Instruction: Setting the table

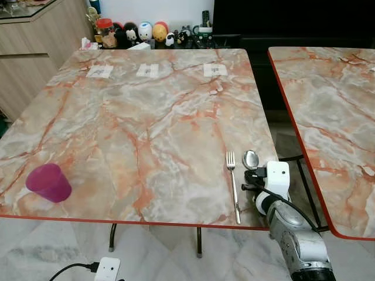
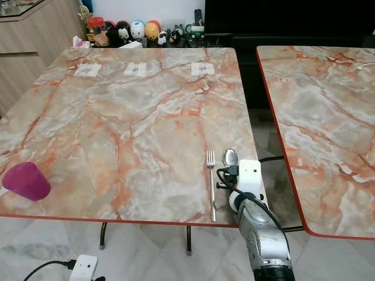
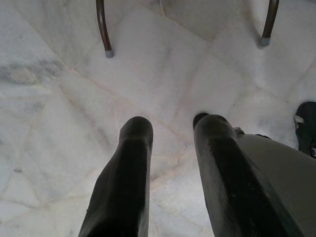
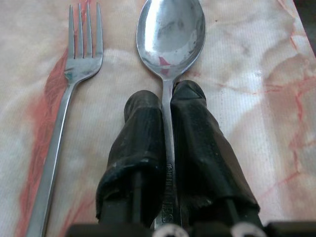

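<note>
At the table's [image 1: 146,117] near right edge, right gripper [image 4: 167,106] clamped on spoon [image 4: 171,34] handle beside fork [image 4: 74,74], handle mostly hidden, left gripper [image 3: 173,133] parted, empty.

Item count, as visible:

- Marble-pattern tables: two. The main table [image 1: 146,117] and a second table [image 1: 334,117] just beside it on the robot's right.
- Forks: one fork [image 1: 233,184], lying on the main table near its front edge.
- Spoons: one spoon [image 4: 170,44], lying just beside the fork.
- Cups: one purple cup [image 1: 48,182], upright near the front left corner.
- White paper labels: three labels [image 1: 151,71] in a row along the far edge.
- Table legs: two leg ends [image 3: 104,29] on the floor in the left wrist view.
- Grippers: two, the right gripper [image 4: 168,106] and the left gripper [image 3: 170,133], each with two black fingers.
- Figurines: a cluster [image 1: 143,32] behind the table; exact count cannot be determined.
</note>
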{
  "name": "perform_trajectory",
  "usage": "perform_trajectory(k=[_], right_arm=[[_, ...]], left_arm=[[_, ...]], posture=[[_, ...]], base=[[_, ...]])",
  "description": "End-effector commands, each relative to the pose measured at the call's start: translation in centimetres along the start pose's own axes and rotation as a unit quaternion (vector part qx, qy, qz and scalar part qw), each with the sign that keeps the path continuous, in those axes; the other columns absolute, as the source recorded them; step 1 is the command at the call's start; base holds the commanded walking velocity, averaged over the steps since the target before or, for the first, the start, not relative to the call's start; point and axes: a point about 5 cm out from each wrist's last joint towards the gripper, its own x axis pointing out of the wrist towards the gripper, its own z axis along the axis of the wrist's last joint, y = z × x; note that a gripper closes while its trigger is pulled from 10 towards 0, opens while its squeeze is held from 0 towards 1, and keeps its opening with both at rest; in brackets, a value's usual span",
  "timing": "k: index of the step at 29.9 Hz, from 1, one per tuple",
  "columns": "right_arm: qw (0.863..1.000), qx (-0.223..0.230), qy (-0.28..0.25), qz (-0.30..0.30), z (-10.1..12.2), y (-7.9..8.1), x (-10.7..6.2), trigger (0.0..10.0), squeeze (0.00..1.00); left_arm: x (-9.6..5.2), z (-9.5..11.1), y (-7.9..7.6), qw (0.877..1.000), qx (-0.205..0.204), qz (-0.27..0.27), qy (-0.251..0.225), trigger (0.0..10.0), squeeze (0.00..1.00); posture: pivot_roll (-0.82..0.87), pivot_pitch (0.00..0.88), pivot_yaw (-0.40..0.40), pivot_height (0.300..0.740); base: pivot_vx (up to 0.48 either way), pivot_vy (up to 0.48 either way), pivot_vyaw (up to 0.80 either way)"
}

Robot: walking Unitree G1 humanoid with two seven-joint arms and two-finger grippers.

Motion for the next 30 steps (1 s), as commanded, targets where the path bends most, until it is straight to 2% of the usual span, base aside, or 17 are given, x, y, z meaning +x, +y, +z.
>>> perform_trajectory(k=[1, 6, 10, 11, 12, 13, 19, 30], right_arm=[[1.000, 0.005, 0.027, -0.002, -1.4, -0.1, -0.1, 0.0, 0.00], [1.000, 0.012, 0.014, -0.002, -1.1, -0.1, -0.1, 0.0, 0.00], [1.000, 0.018, -0.017, -0.009, -0.4, -0.2, -0.3, 0.0, 0.00], [0.998, 0.016, -0.059, -0.015, 0.6, -0.3, -0.5, 8.0, 0.00], [0.998, 0.016, -0.059, -0.015, 0.6, -0.3, -0.5, 8.0, 0.00], [0.995, 0.017, -0.094, -0.023, 1.5, -0.3, -0.8, 10.0, 0.00], [0.983, 0.036, -0.174, -0.051, 3.7, -1.1, -1.7, 10.0, 0.00], [0.973, 0.040, -0.217, -0.068, 4.6, -1.9, -2.4, 10.0, 0.00]], left_arm=[[-0.3, -1.1, 0.1, 1.000, 0.004, 0.000, 0.019, 10.0, 0.00], [-0.3, -1.2, 0.1, 1.000, 0.004, 0.000, 0.020, 10.0, 0.00], [-0.4, -1.3, 0.0, 1.000, 0.005, 0.001, 0.021, 10.0, 0.00], [-0.3, -1.3, 0.0, 1.000, 0.005, 0.001, 0.021, 10.0, 0.00], [-0.3, -1.3, 0.0, 1.000, 0.005, 0.001, 0.021, 10.0, 0.00], [-0.3, -1.2, 0.0, 1.000, 0.006, 0.001, 0.021, 10.0, 0.00], [-0.3, -1.1, 0.0, 1.000, 0.016, 0.001, 0.021, 10.0, 0.00], [-0.3, -1.3, 0.0, 0.999, 0.022, 0.005, 0.023, 10.0, 0.00]], posture=[[-0.07, 0.104, 0.030, 0.740], [-0.07, 0.104, 0.030, 0.740], [-0.08, 0.102, 0.030, 0.740], [-0.08, 0.101, 0.029, 0.740], [-0.08, 0.101, 0.029, 0.740], [-0.08, 0.101, 0.029, 0.740], [-0.08, 0.100, 0.028, 0.740], [-0.09, 0.099, 0.025, 0.740]], base=[[0.000, 0.000, 0.00], [0.000, 0.000, 0.00], [0.000, 0.000, 0.00], [0.000, 0.000, 0.00], [0.000, 0.000, 0.00], [0.000, 0.000, 0.00], [0.000, 0.000, 0.00], [0.000, -0.383, 0.00]])
